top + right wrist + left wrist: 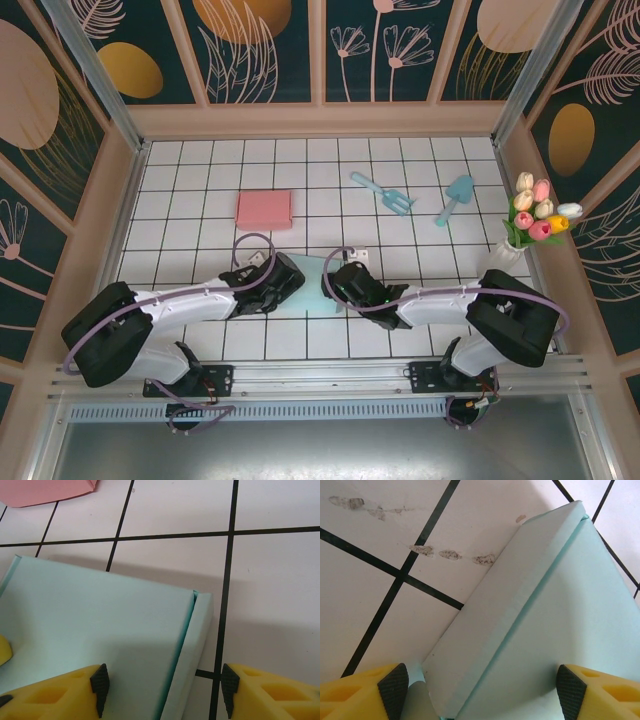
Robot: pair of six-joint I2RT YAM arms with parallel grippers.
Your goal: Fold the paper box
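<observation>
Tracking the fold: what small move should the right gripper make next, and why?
Probably close the right gripper on the side flap of the box: its open jaws straddle that flap without pinching it, and the left gripper straddles the opposite edge.

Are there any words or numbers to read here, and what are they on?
No words, numbers or labels can be read anywhere.
The mint paper box is plain.
The pink box is plain.
The walls carry only flower drawings.
The dark marks on the tile are scuffs, not letters.
</observation>
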